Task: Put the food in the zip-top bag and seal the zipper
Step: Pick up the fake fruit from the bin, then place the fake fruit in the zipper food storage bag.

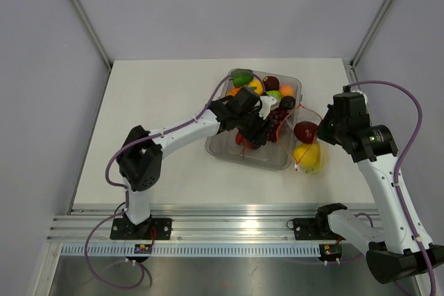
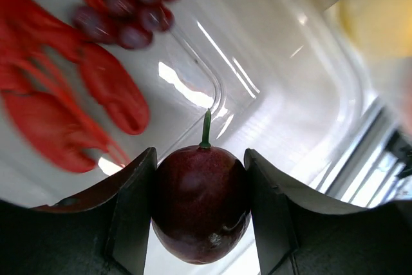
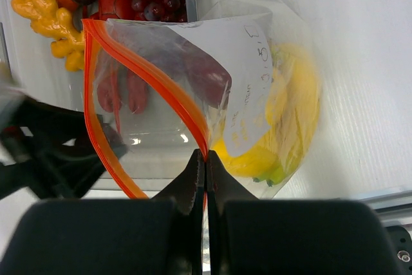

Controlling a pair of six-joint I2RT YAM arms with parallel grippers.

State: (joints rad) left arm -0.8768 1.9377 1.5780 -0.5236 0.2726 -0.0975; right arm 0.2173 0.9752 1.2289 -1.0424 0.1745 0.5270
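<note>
My left gripper (image 2: 201, 185) is shut on a dark red fruit (image 2: 201, 204) with a green stem, held above the clear tray; in the top view it (image 1: 253, 133) hovers over the tray's middle. A red lobster (image 2: 58, 101) and purple grapes (image 2: 129, 4) lie below it. My right gripper (image 3: 206, 159) is shut on the orange-red zipper (image 3: 154, 75) of the zip-top bag (image 3: 257, 82), holding its mouth open. Inside the bag are yellow bananas (image 3: 283, 127) and a dark red fruit (image 3: 209, 75). The bag (image 1: 307, 147) lies right of the tray.
The rigid clear tray (image 1: 229, 145) holds more food: a green pepper (image 1: 242, 78), an orange (image 1: 286, 91), yellow ginger-like piece (image 3: 55, 24). The white table (image 1: 152, 116) is bounded by grey walls; a metal rail runs along the near edge.
</note>
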